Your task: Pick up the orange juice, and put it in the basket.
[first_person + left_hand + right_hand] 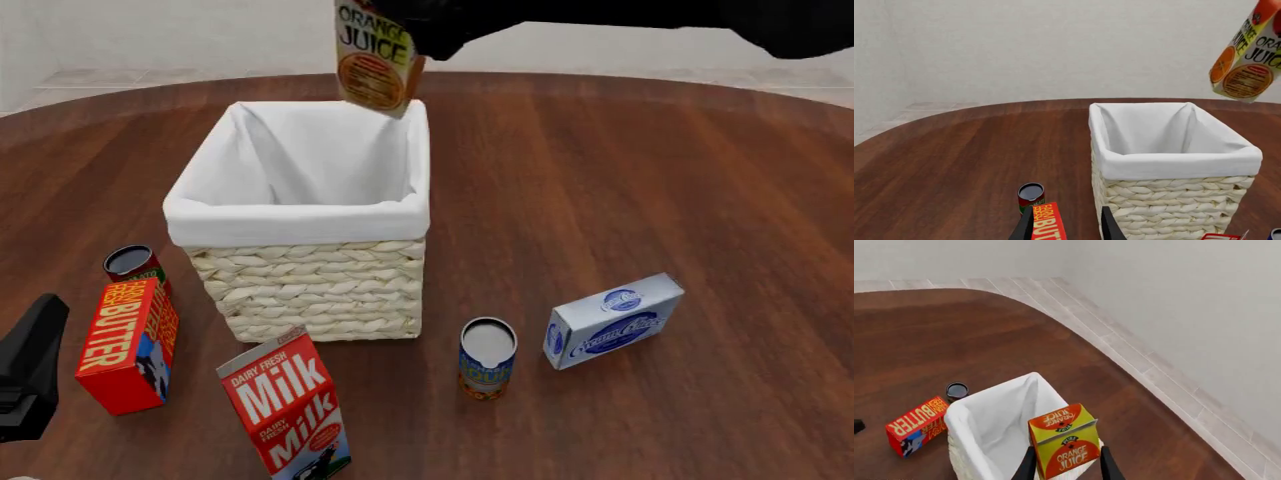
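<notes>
The orange juice (374,55), a small yellow carton, hangs slightly tilted in the air above the far right corner of the basket (300,215). My right gripper (407,22) is shut on it from above. In the right wrist view the orange juice (1064,440) sits between the two fingers (1029,465), with the basket's white lining (987,425) below it. The carton also shows in the left wrist view (1247,52), above the basket (1174,160). My left gripper (1067,230) is open and empty, low at the front left of the table (30,365).
A red Butter box (127,345) and a dark-topped can (134,265) stand left of the basket. A Milk carton (287,410) is in front of it. A blue can (487,357) and a blue-and-white box (614,320) stand to the front right.
</notes>
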`<state>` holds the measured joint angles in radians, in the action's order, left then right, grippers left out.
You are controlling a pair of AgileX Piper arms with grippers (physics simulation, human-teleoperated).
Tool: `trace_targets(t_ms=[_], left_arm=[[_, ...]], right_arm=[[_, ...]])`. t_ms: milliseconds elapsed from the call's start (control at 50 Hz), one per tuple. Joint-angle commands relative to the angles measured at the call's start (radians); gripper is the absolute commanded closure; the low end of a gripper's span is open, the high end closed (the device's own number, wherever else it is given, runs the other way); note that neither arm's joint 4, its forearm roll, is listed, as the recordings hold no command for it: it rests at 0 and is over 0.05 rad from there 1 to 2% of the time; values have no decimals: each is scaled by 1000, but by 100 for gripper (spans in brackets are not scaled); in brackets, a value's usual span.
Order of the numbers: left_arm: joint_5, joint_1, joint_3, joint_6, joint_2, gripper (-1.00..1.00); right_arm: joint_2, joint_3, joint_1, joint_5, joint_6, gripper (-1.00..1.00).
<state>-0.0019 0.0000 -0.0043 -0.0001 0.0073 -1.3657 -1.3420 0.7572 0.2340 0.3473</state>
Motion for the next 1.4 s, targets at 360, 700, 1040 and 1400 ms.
trace_targets(t_ms=[360, 700, 1040, 1400], left_arm=[[0, 0, 0, 0, 0, -100], [0, 0, 0, 0, 0, -100], [0, 0, 0, 0, 0, -100], [0, 0, 0, 0, 0, -100]], right_arm=[[-169, -59, 72, -67, -59, 100], [-280, -88, 66, -77, -86, 100], [-324, -84, 64, -61, -110, 100], [-372, -90, 65, -34, -135, 100]])
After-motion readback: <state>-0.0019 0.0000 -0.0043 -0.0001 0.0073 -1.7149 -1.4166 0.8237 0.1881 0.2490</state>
